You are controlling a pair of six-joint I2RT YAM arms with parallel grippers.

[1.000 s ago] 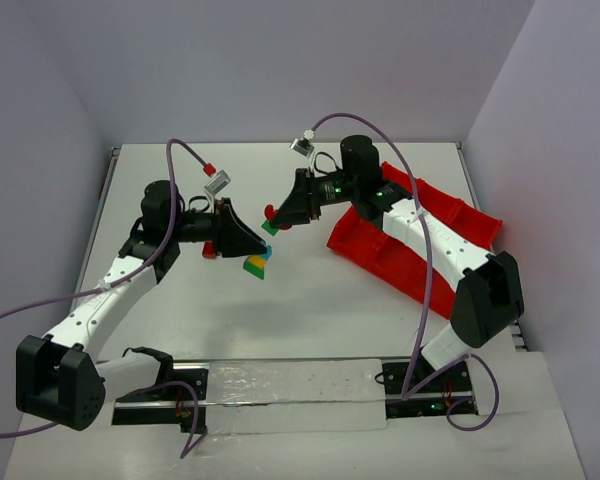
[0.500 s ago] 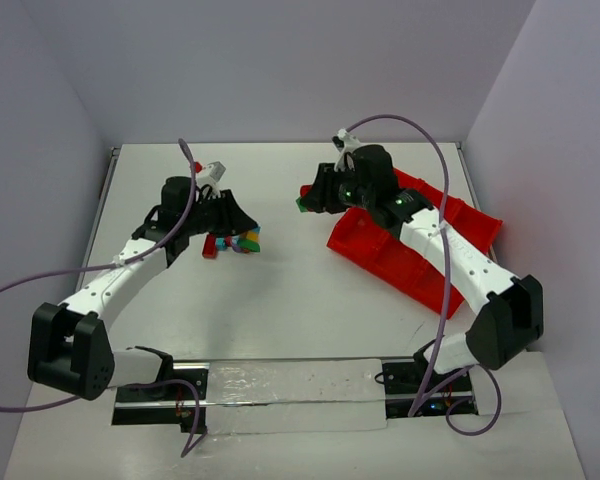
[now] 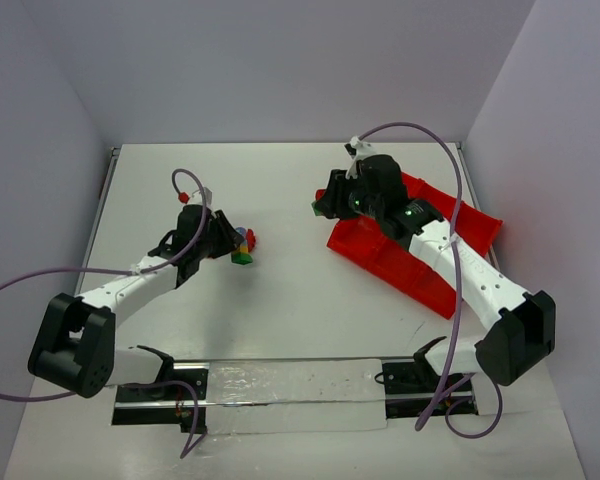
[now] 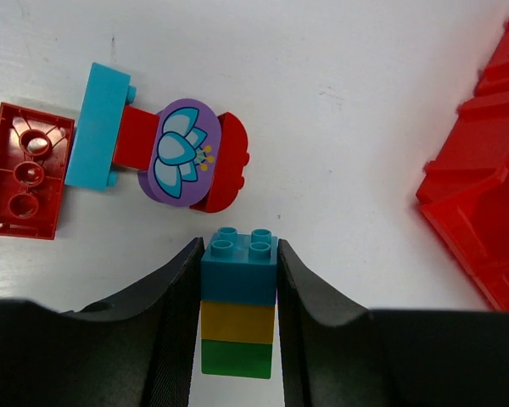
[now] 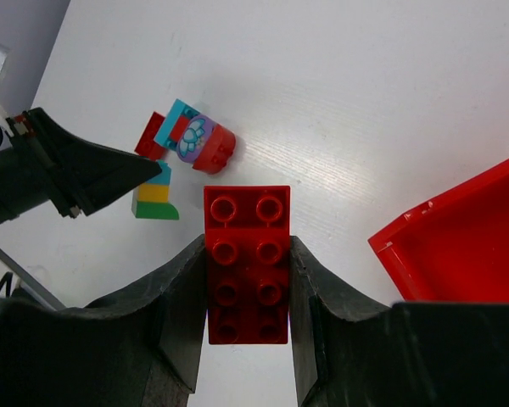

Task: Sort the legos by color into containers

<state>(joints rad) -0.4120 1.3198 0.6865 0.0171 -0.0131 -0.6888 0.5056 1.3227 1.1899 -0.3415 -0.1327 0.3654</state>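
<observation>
My left gripper [image 4: 237,284] is shut on a small stack of legos [image 4: 237,305], teal on yellow on green, low by the table; it also shows in the top view [image 3: 237,246]. Just beyond it lie a rounded purple piece [image 4: 184,153] joined to red and teal bricks [image 4: 100,127], and an upturned red brick [image 4: 25,170]. My right gripper [image 5: 247,280] is shut on a long red brick [image 5: 247,254] and holds it above the table, left of the red tray [image 3: 420,250]. In the top view the right gripper [image 3: 322,206] is by the tray's left end.
The red tray's corner shows at the right of the right wrist view [image 5: 458,246] and its edge in the left wrist view [image 4: 483,195]. The loose brick cluster [image 5: 195,140] and my left gripper's fingers [image 5: 76,174] lie left of the held red brick.
My right gripper has carried the red brick right, from near the brick pile toward the tray. My left arm has drawn back and lower with the stack.
</observation>
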